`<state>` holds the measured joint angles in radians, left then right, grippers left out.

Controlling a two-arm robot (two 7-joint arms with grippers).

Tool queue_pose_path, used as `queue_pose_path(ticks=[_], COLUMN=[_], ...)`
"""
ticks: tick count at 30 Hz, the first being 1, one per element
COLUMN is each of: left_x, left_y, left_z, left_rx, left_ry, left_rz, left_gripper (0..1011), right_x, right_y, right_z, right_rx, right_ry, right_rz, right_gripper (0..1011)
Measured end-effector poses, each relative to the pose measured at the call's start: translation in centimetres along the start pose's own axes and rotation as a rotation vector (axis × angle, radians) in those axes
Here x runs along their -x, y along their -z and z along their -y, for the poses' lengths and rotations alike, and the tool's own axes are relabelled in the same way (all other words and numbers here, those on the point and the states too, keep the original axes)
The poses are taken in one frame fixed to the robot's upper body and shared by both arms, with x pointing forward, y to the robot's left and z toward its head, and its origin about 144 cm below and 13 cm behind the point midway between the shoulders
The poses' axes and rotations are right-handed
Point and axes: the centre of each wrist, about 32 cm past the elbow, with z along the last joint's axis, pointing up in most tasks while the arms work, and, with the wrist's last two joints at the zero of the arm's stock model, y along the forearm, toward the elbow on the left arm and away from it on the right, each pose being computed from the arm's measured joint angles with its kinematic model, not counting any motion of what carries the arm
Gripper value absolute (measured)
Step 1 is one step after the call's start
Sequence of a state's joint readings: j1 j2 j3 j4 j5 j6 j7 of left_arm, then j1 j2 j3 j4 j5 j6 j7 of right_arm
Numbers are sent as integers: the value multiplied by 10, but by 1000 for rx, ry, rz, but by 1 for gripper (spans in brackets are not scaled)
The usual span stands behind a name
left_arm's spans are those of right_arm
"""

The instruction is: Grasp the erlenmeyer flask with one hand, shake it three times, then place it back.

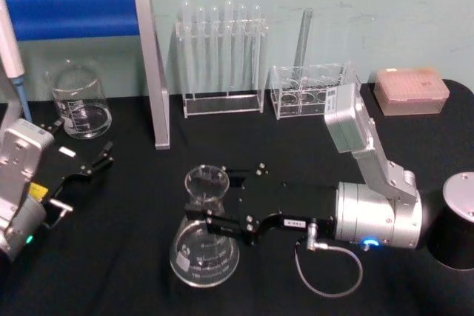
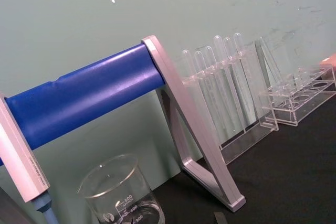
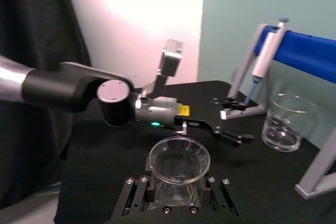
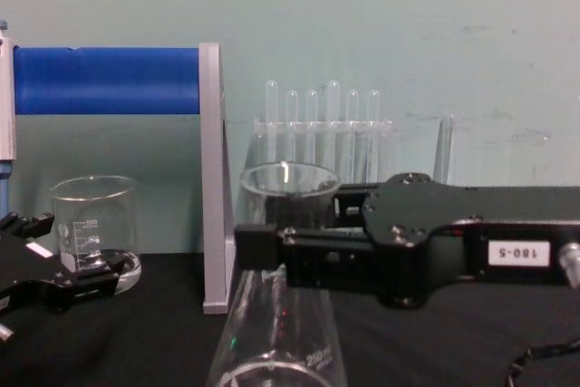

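The erlenmeyer flask is clear glass with white marks and is held up above the black table at front centre. My right gripper, the hand, reaches in from the right, its long black jaws pressed against both sides of the flask's neck just below the rim. The right wrist view looks down into the flask's mouth, with a black finger on each side of the neck. Seen from the chest, the right gripper crosses the flask at its neck. My left gripper rests open at the table's left, holding nothing.
A glass beaker stands at back left beside the blue-barred pipette stand. Along the back are a test tube rack, a lower clear rack and a pink tip box. A black cylinder sits at right.
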<state>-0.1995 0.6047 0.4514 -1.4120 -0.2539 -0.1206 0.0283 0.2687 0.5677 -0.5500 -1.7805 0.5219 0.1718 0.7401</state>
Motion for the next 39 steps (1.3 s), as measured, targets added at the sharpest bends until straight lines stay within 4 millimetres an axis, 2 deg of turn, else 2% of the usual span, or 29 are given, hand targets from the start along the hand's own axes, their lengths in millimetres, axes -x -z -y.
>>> queue_pose_path(ticks=[8, 14, 31, 39], left_x=[0, 0, 0, 0], left_y=[0, 0, 0, 0], left_z=[0, 0, 0, 0], left_rx=[0, 0, 0, 0], left_ry=[0, 0, 0, 0], left_rz=[0, 0, 0, 0], left_gripper=[1001, 1001, 1001, 1001], right_x=[0, 0, -13, -18], right_y=[0, 0, 11, 14], right_z=[0, -4, -30, -37], right_rx=[2, -5, -4, -16], right_ry=[-32, 63, 690, 850], right_rz=[13, 0, -43, -68], right_gripper=[456, 456, 456, 456])
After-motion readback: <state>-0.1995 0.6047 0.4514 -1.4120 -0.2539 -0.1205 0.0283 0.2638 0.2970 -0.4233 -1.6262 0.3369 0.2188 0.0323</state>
